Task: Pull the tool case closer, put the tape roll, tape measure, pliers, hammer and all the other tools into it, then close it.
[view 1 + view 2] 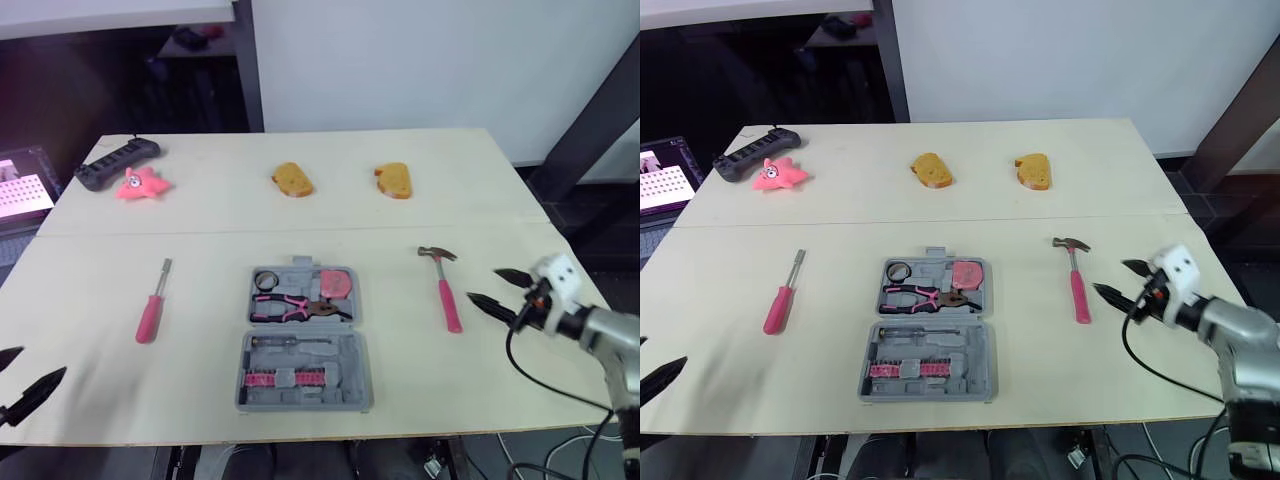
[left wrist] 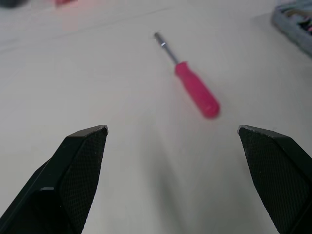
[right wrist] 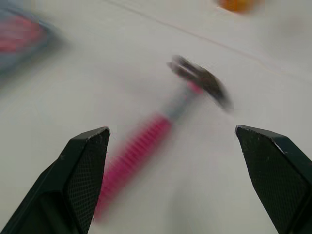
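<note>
An open grey tool case [image 1: 303, 345] lies near the table's front edge, holding a tape roll [image 1: 266, 280], pink tape measure [image 1: 337, 284], pink-handled pliers [image 1: 292, 307] and a bit set. A pink-handled hammer [image 1: 446, 293] lies to its right. A pink screwdriver [image 1: 152, 312] lies to its left. My right gripper [image 1: 499, 289] is open just right of the hammer's handle, holding nothing. My left gripper [image 1: 22, 378] is open at the front left corner, short of the screwdriver [image 2: 192, 86].
Two orange bread-shaped pieces [image 1: 292, 179] [image 1: 394, 180] sit at the back of the table. A pink star toy [image 1: 141, 185] and a black power strip [image 1: 117, 163] lie at the back left. The table's right edge is close to my right arm.
</note>
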Tool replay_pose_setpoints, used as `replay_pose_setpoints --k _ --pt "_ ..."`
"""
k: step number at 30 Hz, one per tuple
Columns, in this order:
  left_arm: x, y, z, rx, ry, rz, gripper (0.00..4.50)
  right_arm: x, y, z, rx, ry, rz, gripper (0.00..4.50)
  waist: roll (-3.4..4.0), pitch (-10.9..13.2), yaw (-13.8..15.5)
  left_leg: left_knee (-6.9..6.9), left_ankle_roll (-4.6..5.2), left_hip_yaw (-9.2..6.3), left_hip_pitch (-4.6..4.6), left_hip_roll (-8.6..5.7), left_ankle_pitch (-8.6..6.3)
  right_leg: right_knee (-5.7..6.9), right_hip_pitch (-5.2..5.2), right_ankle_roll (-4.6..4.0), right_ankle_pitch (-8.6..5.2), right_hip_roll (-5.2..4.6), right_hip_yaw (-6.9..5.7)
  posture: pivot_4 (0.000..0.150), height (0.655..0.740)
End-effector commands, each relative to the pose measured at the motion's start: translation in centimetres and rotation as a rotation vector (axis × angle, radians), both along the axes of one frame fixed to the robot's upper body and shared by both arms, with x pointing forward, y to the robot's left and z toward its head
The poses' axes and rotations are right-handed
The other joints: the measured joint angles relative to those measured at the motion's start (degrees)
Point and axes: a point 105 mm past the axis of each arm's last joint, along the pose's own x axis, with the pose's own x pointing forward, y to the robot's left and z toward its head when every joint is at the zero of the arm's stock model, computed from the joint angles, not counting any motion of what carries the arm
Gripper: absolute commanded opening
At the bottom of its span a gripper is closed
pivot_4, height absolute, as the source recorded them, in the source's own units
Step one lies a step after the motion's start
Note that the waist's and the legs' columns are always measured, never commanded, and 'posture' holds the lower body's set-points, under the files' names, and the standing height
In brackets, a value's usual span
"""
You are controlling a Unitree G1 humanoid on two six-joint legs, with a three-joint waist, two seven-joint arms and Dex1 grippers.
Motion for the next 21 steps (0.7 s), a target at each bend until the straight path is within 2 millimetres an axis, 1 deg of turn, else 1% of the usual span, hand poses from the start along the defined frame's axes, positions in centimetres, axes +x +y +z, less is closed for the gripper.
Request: replay_pose_setpoints --k 1,3,5,8,11,14,17,21 --pt "0.4 -1.2 0.7 0.064 -0.001 0.009 4.5 -1.1 5.6 3.6 -0.053 0.077 0.322 4.38 0.07 0.0 0.2 0.0 0.0 -0.01 0.0 0.0 0.0 0.0 0.0 0.0 0.0 0.0 0.0 0.15 0.74" --pt "0.2 -2.3 0.5 0.068 -0.008 0.017 4.5 -1.2 8.2 5.6 -0.061 0.092 0.445 4.38 0.07 0.0 -0.1 -0.02 0.0 -0.01 -0.01 0.02 0.0 -0.04 -0.02 0.02 0.0 0.0 -0.01 0.15 0.74" --pt "0.1 -3.0 0.7 0.051 -0.027 0.051 4.5 -1.4 9.7 6.8 -0.081 0.105 0.527 4.38 0.0 0.0 0.2 -0.02 0.0 0.06 -0.02 0.01 0.0 -0.07 -0.02 0.04 -0.01 -0.04 0.02 0.15 0.74" --pt "-0.5 -5.4 0.7 0.005 -0.058 0.08 4.5 -2.1 12.2 8.6 -0.128 0.132 0.685 4.38 -0.02 0.0 0.4 0.05 0.0 -0.01 -0.17 0.01 0.0 -0.09 -0.08 0.05 -0.01 -0.04 -0.04 0.15 0.74" --pt "-1.0 -7.0 0.6 -0.009 -0.055 0.105 4.5 -2.5 13.6 9.4 -0.15 0.14 0.768 4.38 -0.06 0.0 0.7 0.07 0.0 -0.02 -0.28 -0.03 0.0 -0.14 -0.13 0.05 -0.01 -0.11 -0.06 0.15 0.74" --pt "-1.2 -8.0 1.0 -0.049 -0.079 0.146 4.5 -2.9 14.8 9.7 -0.167 0.13 0.835 4.38 -0.11 0.0 0.9 0.08 0.0 -0.07 -0.28 -0.02 0.0 -0.13 -0.13 0.03 -0.02 -0.07 -0.11 0.15 0.74" --pt "-1.1 -9.2 0.9 -0.056 -0.072 0.139 4.5 -3.0 15.4 9.8 -0.165 0.124 0.854 4.38 -0.11 0.0 0.8 0.12 0.0 -0.06 -0.27 -0.02 0.0 -0.13 -0.13 0.0 -0.03 -0.07 -0.1 0.15 0.74" --pt "-0.8 -9.5 0.9 -0.058 -0.069 0.13 4.5 -3.1 15.8 9.6 -0.162 0.126 0.863 4.38 -0.11 0.0 0.5 0.14 0.0 -0.04 -0.27 -0.03 0.0 -0.13 -0.13 -0.05 -0.05 -0.07 -0.1 0.15 0.74"
